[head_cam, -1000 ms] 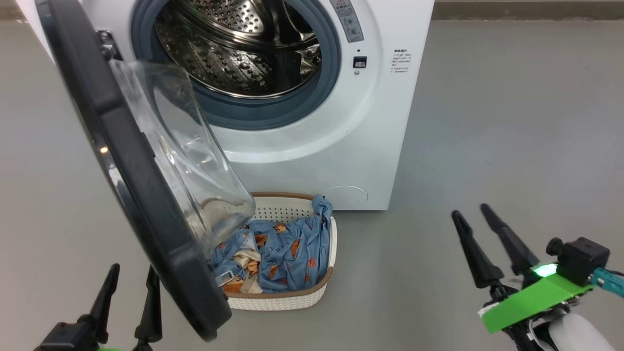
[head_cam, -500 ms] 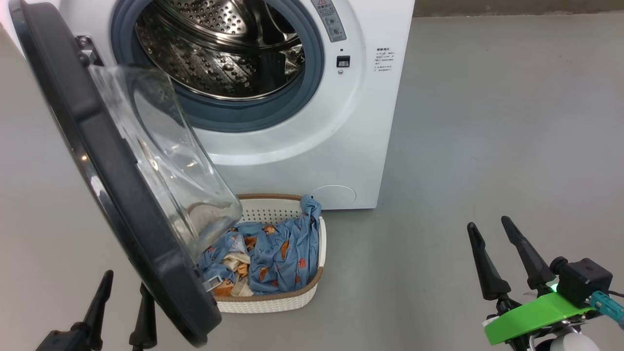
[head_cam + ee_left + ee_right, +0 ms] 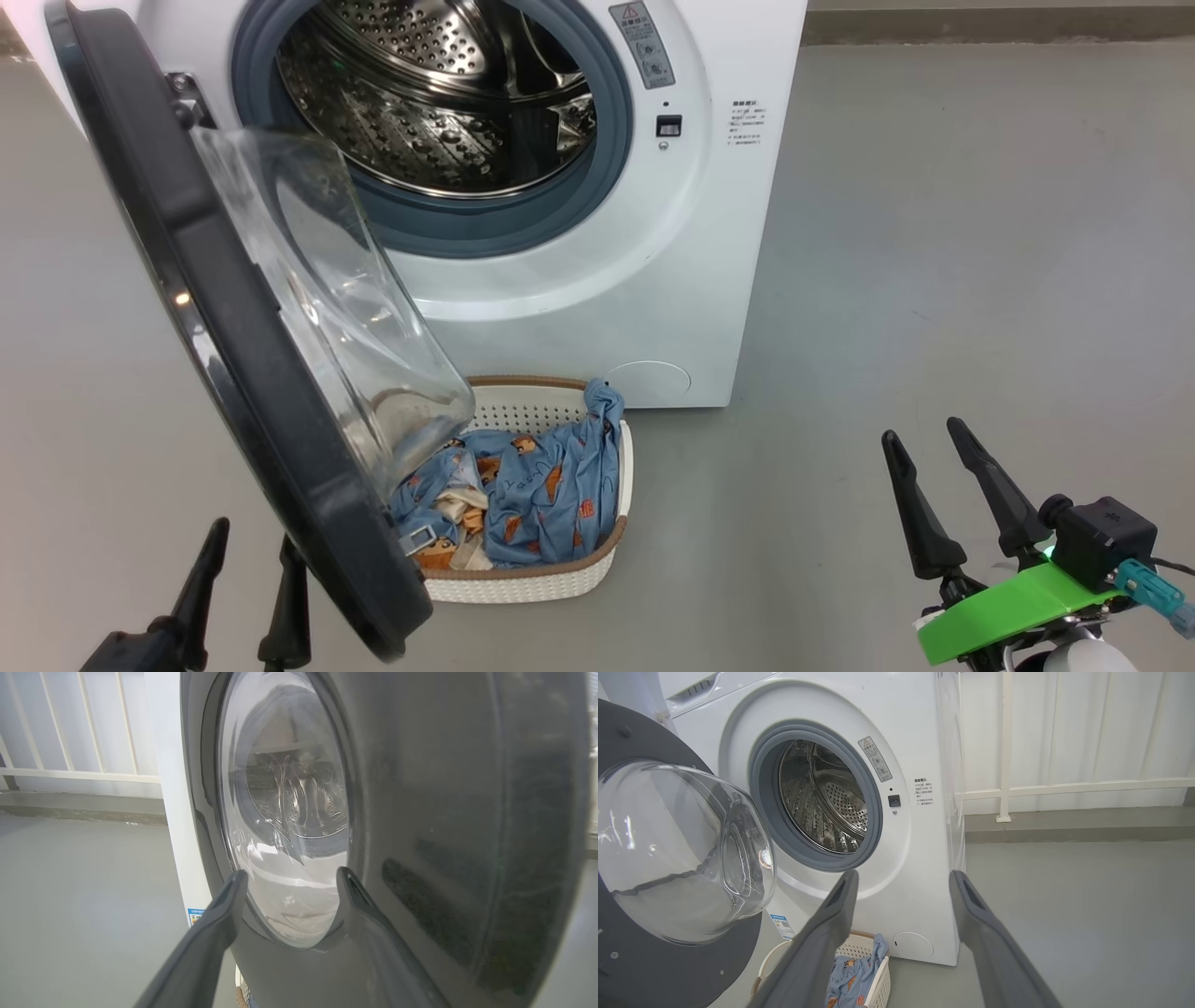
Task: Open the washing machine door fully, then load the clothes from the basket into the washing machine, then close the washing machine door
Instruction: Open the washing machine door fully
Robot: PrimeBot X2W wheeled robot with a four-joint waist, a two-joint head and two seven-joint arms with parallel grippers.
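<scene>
washing machine door open, swung left | clothes in basket on floor just before washing machine; partly behind door glass | left fingers wide apart, empty, near door rim | right fingers wide apart, empty, near right

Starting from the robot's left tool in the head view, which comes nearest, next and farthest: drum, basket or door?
1. Door: right beside the left tool, on its right.
2. Basket: farther right, past the door's lower edge.
3. Drum: farthest, up inside the machine.
</scene>
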